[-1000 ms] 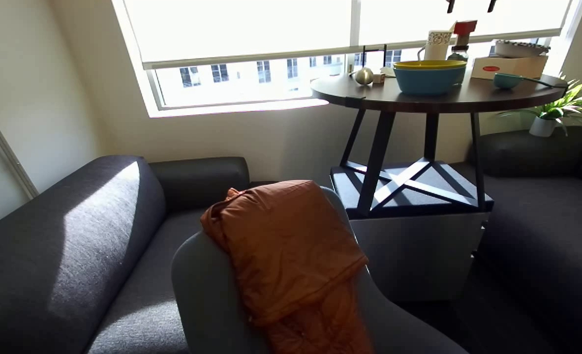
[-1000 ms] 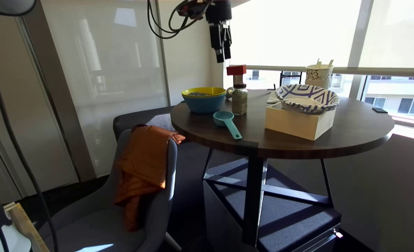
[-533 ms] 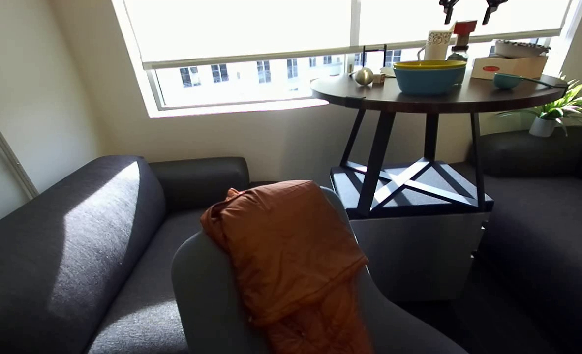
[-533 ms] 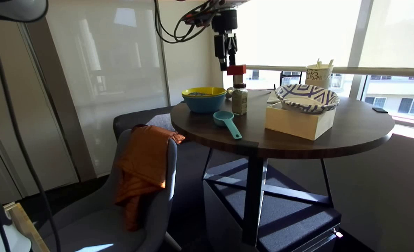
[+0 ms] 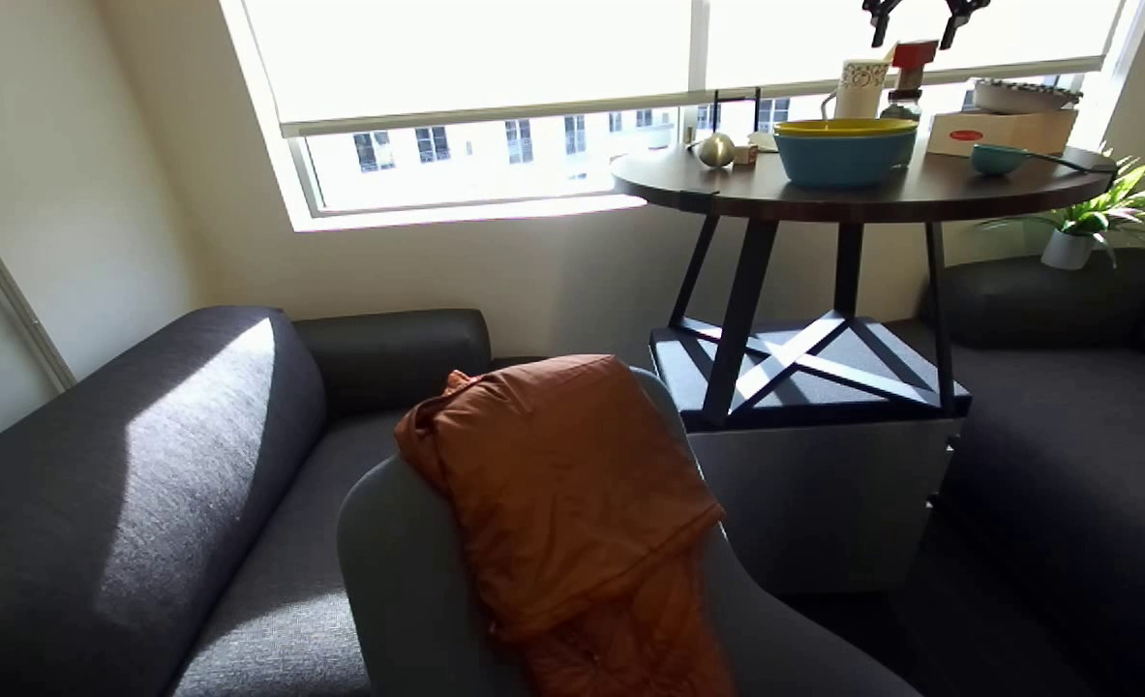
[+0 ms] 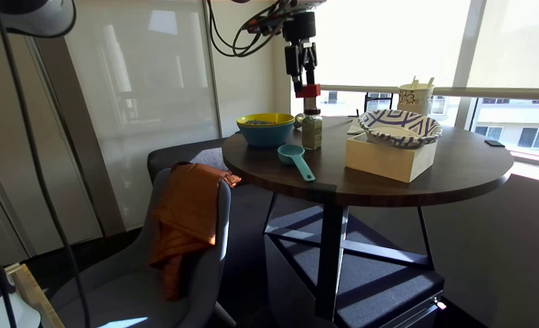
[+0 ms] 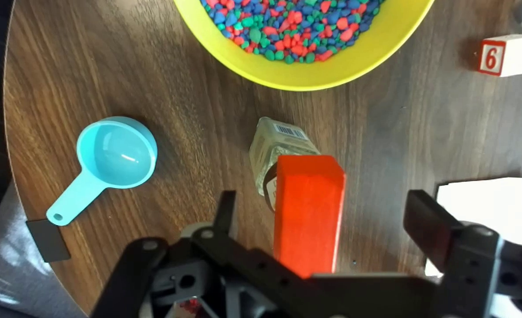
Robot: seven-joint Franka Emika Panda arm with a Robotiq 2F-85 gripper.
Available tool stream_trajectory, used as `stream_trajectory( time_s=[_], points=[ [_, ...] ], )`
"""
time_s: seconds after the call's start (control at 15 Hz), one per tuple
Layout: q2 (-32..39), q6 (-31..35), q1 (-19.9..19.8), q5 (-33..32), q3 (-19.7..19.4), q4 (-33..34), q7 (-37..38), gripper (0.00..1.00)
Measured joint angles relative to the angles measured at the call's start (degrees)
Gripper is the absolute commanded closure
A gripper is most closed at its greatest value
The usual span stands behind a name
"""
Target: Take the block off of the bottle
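The red block (image 6: pixel 307 91) lies across a small pale piece (image 6: pixel 310 103) on the capped glass bottle (image 6: pixel 312 132), which stands upright on the round table. The block also shows in an exterior view (image 5: pixel 915 54) and, large, in the wrist view (image 7: pixel 309 212). The bottle (image 7: pixel 269 145) is partly hidden under it there. My gripper (image 7: pixel 320 207) is open, with one finger to each side of the block and gaps on both sides. In both exterior views the fingertips (image 6: pixel 305 85) (image 5: pixel 912 43) are near the block's top.
A yellow-green bowl (image 7: pixel 305 81) with coloured pebbles sits in a blue bowl (image 6: pixel 265 136) beside the bottle. A teal scoop (image 7: pixel 117 152) lies close by. A pale box (image 6: pixel 383 157) bears a patterned bowl (image 6: pixel 399 130). A paper cup (image 6: pixel 415 98) stands behind.
My gripper has come down towards the red block, moving right in the exterior view that shows the whole gripper. It stays open. The block and bottle have not moved.
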Motion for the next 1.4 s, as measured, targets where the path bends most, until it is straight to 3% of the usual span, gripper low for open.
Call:
stream_trajectory(
  time_s=[0.4, 0.53, 0.6, 0.73, 1.13, 1.4],
  points=[
    [2.78, -0.99, -0.01, -0.15, -0.83, 3.17, 1.12, 0.11],
    [3.59, -1.83, -0.02, -0.23, -1.19, 4.31, 1.17, 0.22],
    [3.97, -2.31, -0.02, -0.28, -1.35, 4.86, 1.17, 0.37],
    [4.52, -3.14, -0.02, -0.43, -1.49, 5.88, 1.17, 0.47],
    [5.41, -6.86, 0.15, -1.70, -1.62, 8.84, 1.17, 0.91],
    [5.49, -9.18, 0.21, -3.52, -1.78, 10.50, 1.17, 0.92]
  ],
)
